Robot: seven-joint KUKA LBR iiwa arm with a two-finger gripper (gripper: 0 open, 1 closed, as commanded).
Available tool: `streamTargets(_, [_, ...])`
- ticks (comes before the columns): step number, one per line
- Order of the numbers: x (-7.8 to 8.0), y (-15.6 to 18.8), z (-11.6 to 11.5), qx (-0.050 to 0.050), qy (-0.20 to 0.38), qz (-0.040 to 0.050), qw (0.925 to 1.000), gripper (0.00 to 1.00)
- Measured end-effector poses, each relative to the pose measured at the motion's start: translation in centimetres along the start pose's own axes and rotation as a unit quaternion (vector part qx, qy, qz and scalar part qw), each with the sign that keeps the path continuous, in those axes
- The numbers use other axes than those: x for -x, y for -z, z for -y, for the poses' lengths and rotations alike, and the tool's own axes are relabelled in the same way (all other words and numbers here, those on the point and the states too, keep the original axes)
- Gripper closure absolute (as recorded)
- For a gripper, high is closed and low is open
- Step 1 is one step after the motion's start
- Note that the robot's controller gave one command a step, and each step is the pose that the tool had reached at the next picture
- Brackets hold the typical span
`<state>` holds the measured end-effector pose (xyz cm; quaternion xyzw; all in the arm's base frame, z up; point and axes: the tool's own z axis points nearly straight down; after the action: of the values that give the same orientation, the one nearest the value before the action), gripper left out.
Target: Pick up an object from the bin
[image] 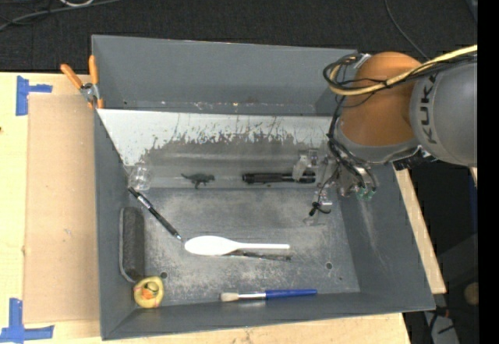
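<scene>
Looking down into the grey bin (234,69), the tool (320,206) sits low over bare floor on the arm's side, under the orange wrist cover (378,108); honestly can't tell whether it's wide or narrow, that end is just a tangle of metal and wire from up here; closest thing to it is a long black stick-like piece (269,177), lying flat just beside the tool on the left side, its end maybe touching the tool's body; further out the same way there's a tiny black bit (199,178); a white spoon (234,246) lies near the tool, toward the near rim; past that a blue-handled brush (269,296) lies along the near wall; well apart from the tool, in the corner, sits a round yellow thing (148,292).
</scene>
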<state>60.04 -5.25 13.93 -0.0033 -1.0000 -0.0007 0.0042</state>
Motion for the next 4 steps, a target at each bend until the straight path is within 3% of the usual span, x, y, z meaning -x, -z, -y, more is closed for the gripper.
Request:
streamTargets(1, [0.2,0.5,0.0,0.0,0.001,0.0036,1.0,0.0])
streamTargets(2, [-3.9,-3.0,-7.4,0.0,0.046,0.0025,0.9989,0.0])
streamTargets(3, [-5.0,-3.4,-11.2,0.0,0.064,0.0039,0.998,0.0])
streamTargets(4, [-6.5,-4.0,-16.8,0.0,0.112,-0.0007,0.9937,0.0])
